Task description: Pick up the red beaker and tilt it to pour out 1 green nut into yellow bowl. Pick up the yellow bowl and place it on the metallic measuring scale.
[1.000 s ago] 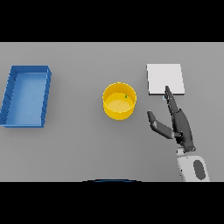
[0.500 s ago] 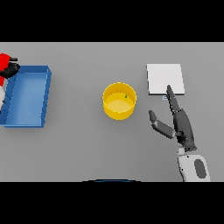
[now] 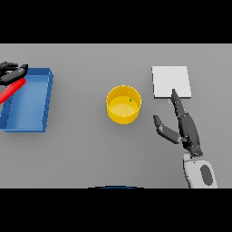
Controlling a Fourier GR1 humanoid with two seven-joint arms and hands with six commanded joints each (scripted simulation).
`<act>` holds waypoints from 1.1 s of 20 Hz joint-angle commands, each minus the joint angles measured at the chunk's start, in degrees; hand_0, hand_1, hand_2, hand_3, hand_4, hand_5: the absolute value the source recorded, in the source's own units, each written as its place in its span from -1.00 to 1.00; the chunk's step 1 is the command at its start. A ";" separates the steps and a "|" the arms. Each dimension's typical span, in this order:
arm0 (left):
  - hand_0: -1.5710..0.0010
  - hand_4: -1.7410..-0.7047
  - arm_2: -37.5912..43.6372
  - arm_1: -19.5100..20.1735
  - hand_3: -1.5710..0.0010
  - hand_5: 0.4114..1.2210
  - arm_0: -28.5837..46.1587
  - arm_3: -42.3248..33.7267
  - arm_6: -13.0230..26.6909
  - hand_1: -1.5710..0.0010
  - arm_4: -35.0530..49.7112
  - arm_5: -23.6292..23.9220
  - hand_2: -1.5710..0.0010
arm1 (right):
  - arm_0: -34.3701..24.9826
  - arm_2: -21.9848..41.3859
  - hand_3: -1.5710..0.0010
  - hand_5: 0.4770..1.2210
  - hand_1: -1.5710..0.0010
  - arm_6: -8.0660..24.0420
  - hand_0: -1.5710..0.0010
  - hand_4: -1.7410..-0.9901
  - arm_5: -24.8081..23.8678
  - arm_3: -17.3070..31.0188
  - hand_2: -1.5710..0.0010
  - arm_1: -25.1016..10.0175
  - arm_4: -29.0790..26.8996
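We note the yellow bowl (image 3: 123, 104) standing on the grey table (image 3: 90, 149) near its middle, with a small green nut (image 3: 130, 99) inside near the far right wall. The metallic measuring scale (image 3: 171, 81) lies well apart to its right, bare. The right hand (image 3: 186, 129) rests released, fingers straight, fingertips at the scale's near edge. At the left edge, the left hand (image 3: 12, 72) is clenched round the red beaker (image 3: 11, 90), tilted above the blue tray (image 3: 47, 97).
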 commanded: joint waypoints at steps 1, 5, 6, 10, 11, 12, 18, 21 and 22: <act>0.61 0.73 -0.65 0.37 0.65 -0.45 0.20 -0.24 0.76 0.64 -0.71 -0.32 0.66 | -0.25 0.21 1.00 -0.48 1.00 0.35 1.00 0.56 -0.41 -0.34 1.00 0.01 0.61; 0.84 0.83 -2.45 0.22 0.86 -0.47 0.25 0.28 0.36 0.85 -3.68 1.16 0.86 | -0.68 0.21 1.00 -0.50 1.00 1.01 1.00 0.56 -1.08 -0.41 1.00 -0.45 1.74; 0.87 0.85 -2.27 0.53 0.88 -0.46 0.16 0.36 -0.79 0.88 -3.97 1.59 0.89 | -0.86 0.55 1.00 -0.52 1.00 1.57 1.00 0.56 -1.30 -0.52 1.00 -0.31 2.29; 0.95 0.85 -1.23 -0.93 0.95 -0.42 0.03 -1.02 -3.72 0.95 -2.65 3.46 0.95 | -2.27 2.79 1.00 -0.54 1.00 3.29 1.00 0.74 -0.08 -0.30 1.00 -2.79 6.46; 0.96 0.84 -1.02 -1.48 0.96 -0.41 0.54 -1.73 -4.33 0.96 -1.87 3.51 0.96 | -3.15 3.58 1.00 -0.50 1.00 2.60 1.00 0.76 1.42 -0.50 1.00 -4.15 7.16; 0.97 0.83 -0.67 -1.51 0.97 -0.39 0.89 -1.98 -4.67 0.97 -1.52 3.71 0.97 | -4.99 4.53 1.00 -0.49 1.00 3.32 1.00 0.74 3.06 0.40 1.00 -5.86 8.61; 0.99 0.80 -0.91 -2.87 0.99 -0.32 1.32 -3.17 -3.03 0.99 -0.97 4.30 0.99 | -16.62 12.75 1.00 -0.60 1.00 5.58 1.00 0.60 8.85 4.31 1.00 -15.50 23.46; 1.00 0.79 -0.87 -2.61 1.00 -0.32 1.95 -3.58 -3.23 1.00 -0.75 3.91 1.00 | -21.76 17.32 1.00 -0.58 1.00 2.69 1.00 0.56 12.03 7.01 1.00 -17.55 28.09; 1.00 0.80 -0.82 -2.35 1.00 -0.32 2.22 -3.69 -3.80 1.00 -0.64 3.51 1.00 | -23.60 18.81 1.00 -0.57 1.00 1.58 1.00 0.54 13.21 7.75 1.00 -18.40 29.61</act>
